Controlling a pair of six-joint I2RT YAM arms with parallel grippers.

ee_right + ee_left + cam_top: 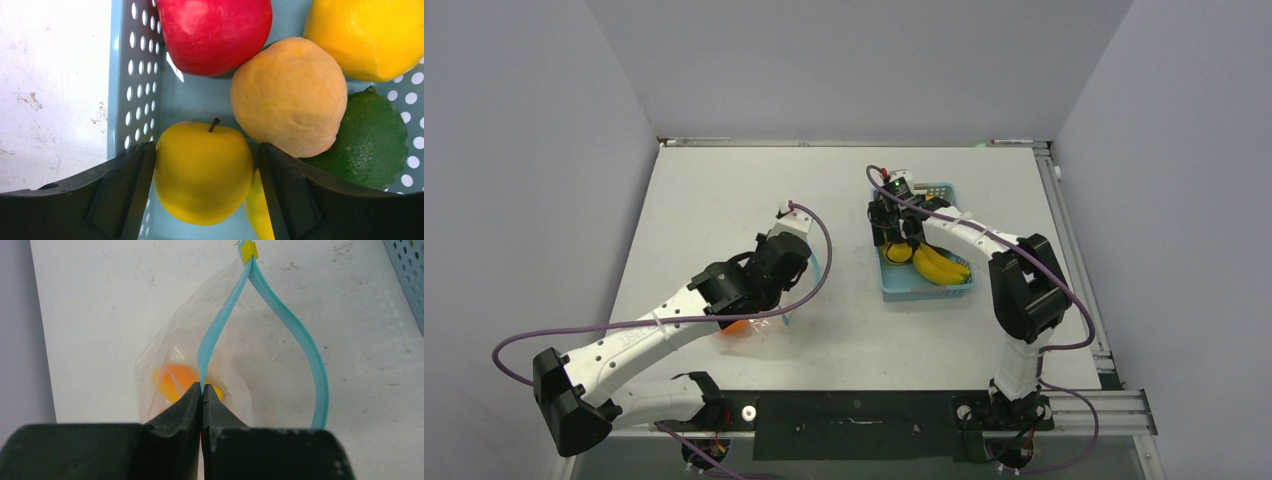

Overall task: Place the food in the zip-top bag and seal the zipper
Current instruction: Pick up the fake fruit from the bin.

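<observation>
I see left gripper (202,390) pinching the zipper (220,325) at lower centre, right gripper (205,175) wide astride yellow apple (202,172) in basket (132,75)

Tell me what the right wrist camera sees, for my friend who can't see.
The right gripper holds its two black fingers open on either side of a yellow apple inside a light-blue basket with holes. Beside it lie a red apple, a pale orange fruit, a yellow lemon and a green lime.

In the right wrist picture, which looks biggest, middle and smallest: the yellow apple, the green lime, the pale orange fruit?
1. pale orange fruit
2. yellow apple
3. green lime
The lime is partly hidden, so its place is unsure.
</observation>
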